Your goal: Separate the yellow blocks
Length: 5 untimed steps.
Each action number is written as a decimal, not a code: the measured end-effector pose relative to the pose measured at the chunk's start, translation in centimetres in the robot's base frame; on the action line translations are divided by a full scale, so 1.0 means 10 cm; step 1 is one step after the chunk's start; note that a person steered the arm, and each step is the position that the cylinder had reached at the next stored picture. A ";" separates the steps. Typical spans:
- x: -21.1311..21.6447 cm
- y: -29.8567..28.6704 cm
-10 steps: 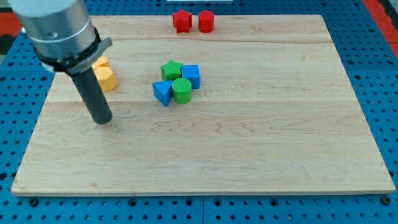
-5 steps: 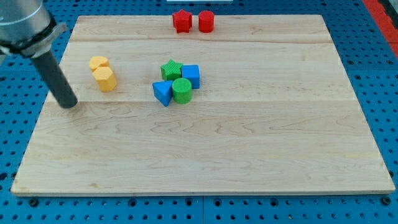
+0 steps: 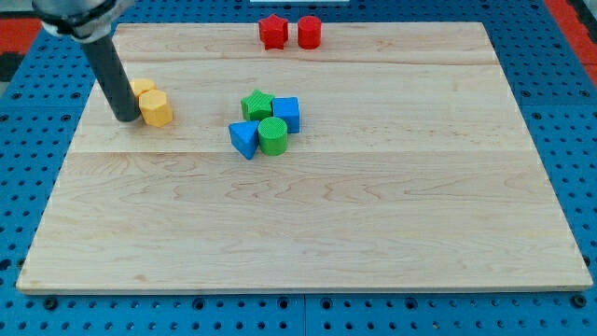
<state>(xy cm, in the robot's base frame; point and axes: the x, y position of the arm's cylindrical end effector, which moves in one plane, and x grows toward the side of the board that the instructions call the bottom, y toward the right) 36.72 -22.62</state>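
The two yellow blocks sit touching each other near the view's left edge of the surface [image 3: 308, 243], in its upper part: a yellow hexagonal block [image 3: 156, 108] in front, and behind it, toward the view's upper left, a second yellow block [image 3: 143, 88] whose shape cannot be made out because the rod covers part of it. My tip [image 3: 125, 119] rests on the surface just to the view's left of the yellow hexagonal block, at or very near its side; whether it actually touches cannot be told. The dark rod rises from there toward the view's top left, crossing in front of the second yellow block's left part. There are no jaws on this arm, only the plain rod, and it holds nothing. Well apart to the view's right, near the middle of the surface, four blocks huddle together: a green star [image 3: 256, 103] at the upper left, a blue cube [image 3: 286, 113] at the upper right, a green cylinder [image 3: 272, 135] at the lower right and a blue triangular block [image 3: 244, 138] at the lower left, each touching its neighbours. At the view's top edge a red star [image 3: 272, 31] and a red cylinder [image 3: 309, 31] stand just beside each other, slightly apart.
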 end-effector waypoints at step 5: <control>0.75 0.75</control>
